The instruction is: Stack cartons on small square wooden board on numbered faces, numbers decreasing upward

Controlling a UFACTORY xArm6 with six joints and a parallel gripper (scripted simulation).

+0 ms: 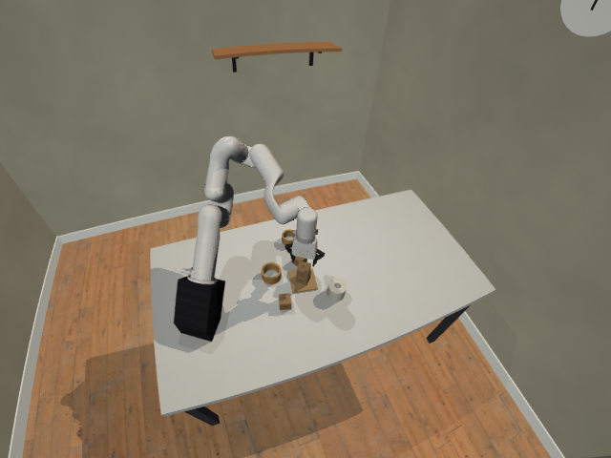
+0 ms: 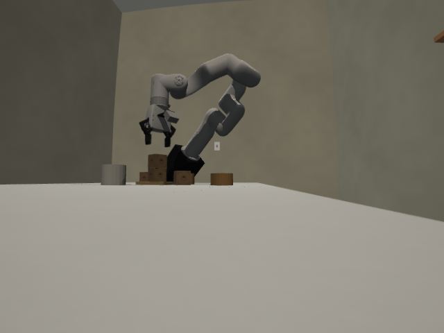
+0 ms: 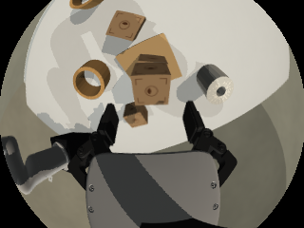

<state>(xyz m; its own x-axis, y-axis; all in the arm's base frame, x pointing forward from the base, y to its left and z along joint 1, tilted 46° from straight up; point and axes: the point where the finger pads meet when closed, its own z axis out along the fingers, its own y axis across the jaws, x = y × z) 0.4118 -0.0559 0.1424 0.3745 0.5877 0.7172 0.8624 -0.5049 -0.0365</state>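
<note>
Two brown cube cartons stand stacked on the small wooden board (image 1: 304, 286). The top carton (image 2: 157, 161) rests on the lower carton (image 2: 157, 174). My gripper (image 2: 157, 140) is open and empty, hovering a little above the top carton (image 3: 151, 86). In the wrist view the fingers frame the stack from above. A third carton (image 1: 284, 301) lies loose on the table in front of the board, also in the wrist view (image 3: 124, 26). A fourth carton (image 3: 135, 114) sits on the table just behind the board. No number faces show.
Two wooden rings (image 1: 271, 272) (image 1: 287, 237) lie left of and behind the board. A grey roll (image 1: 336, 288) stands to its right. The arm's black base (image 1: 199, 307) stands at the table's left end.
</note>
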